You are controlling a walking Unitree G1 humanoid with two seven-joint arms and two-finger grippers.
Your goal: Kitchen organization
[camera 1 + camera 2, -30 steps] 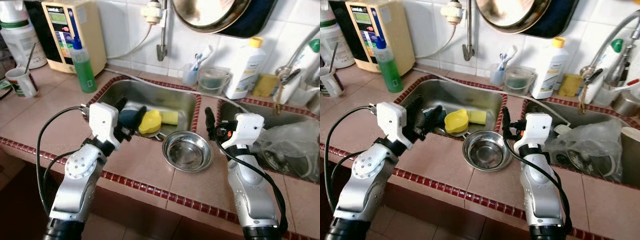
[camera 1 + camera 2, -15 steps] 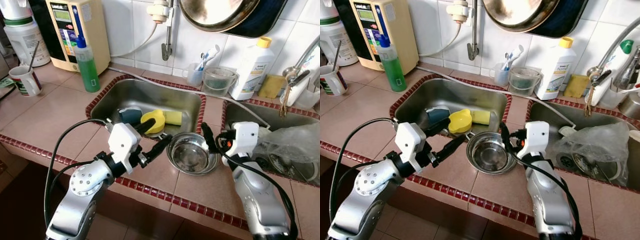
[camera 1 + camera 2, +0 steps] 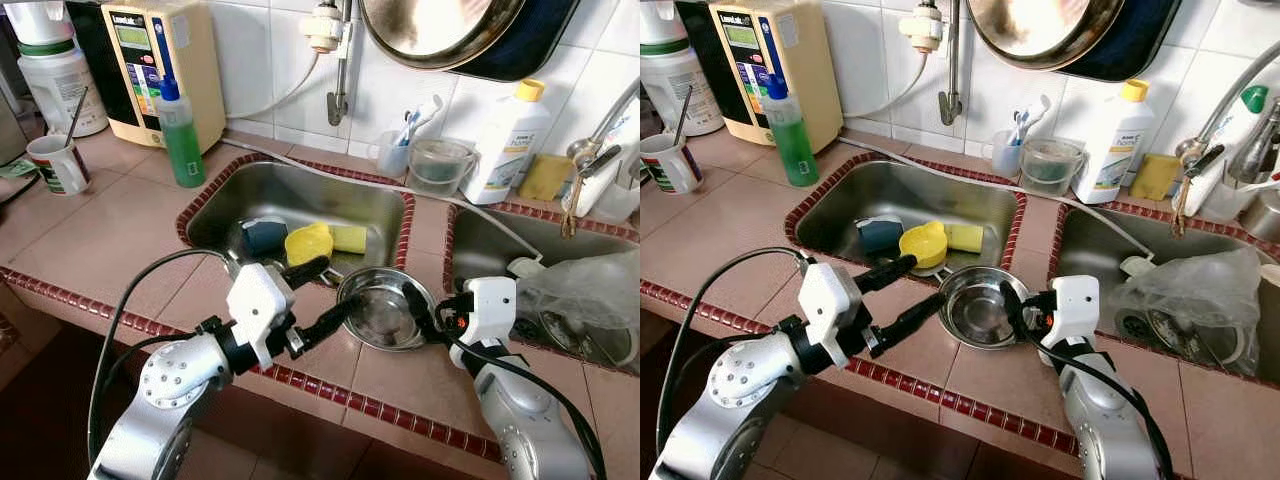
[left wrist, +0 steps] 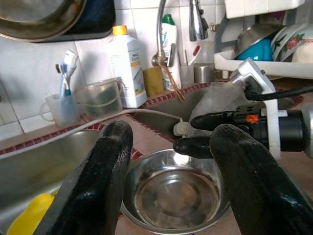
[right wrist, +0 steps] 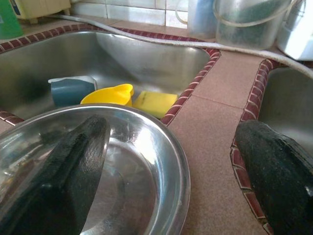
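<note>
Both arms reach over worktop. Left gripper fingers apart beside steel bowl; right gripper fingers apart, straddling bowl rim.

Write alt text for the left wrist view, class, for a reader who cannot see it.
Two black fingers of the left claw, spread open, frame a steel bowl on a tiled counter. The right claw reaches the bowl's far rim. Behind stand a white bottle and a tap.

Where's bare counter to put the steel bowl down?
Free: tile left of the left sink, between the mug and green bottle. Crowded: the back ledge by the white bottle; both grippers flank the steel bowl.
</note>
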